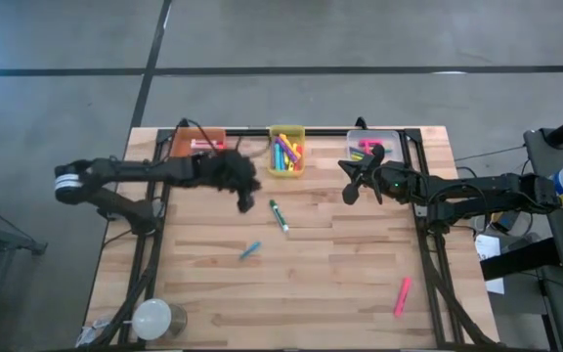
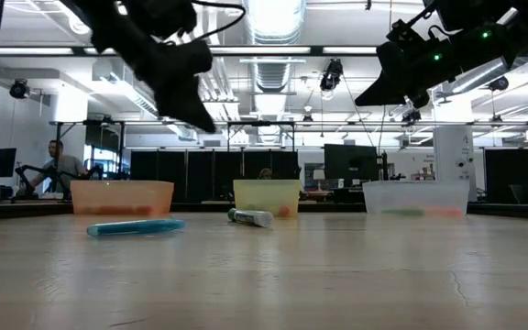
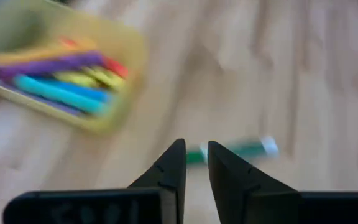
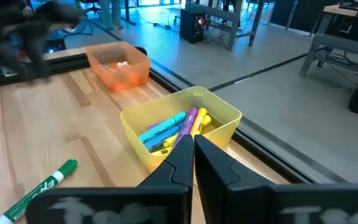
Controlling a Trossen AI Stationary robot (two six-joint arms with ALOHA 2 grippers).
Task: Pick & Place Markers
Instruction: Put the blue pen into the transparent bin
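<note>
Wooden planks make up the desk point(image 1: 340, 284), which carries 3 small bins along its far edge: an orange bin point(image 1: 195, 143), a yellow bin point(image 1: 286, 150) and a clear bin point(image 1: 376, 148).

Several markers point(image 1: 285, 154) in blue, purple, yellow and orange lie inside the yellow bin, a few show in the orange bin, and pink and green ones sit in the clear bin. 3 more lie loose on the wood: a green marker point(image 1: 279, 215) near the middle, just in front of the yellow bin; a blue marker point(image 1: 250, 250) nearer the front, apart from the green one; and a pink marker point(image 1: 402, 295) toward the front right corner, well apart from the others.

Raised off the desk, the left gripper point(image 1: 246, 201) hangs between the orange and yellow bins, just beside the green marker. In the left wrist view its jaws stand a narrow gap apart with nothing between them, the green marker point(image 3: 232, 150) lying on the wood beyond the tips.

Also raised is the right gripper point(image 1: 351, 193), just in front of the clear bin, with its jaws clenched together on nothing.

A white round object point(image 1: 151, 318) rests at the front left corner.

People sit at workstations in the room behind.
</note>
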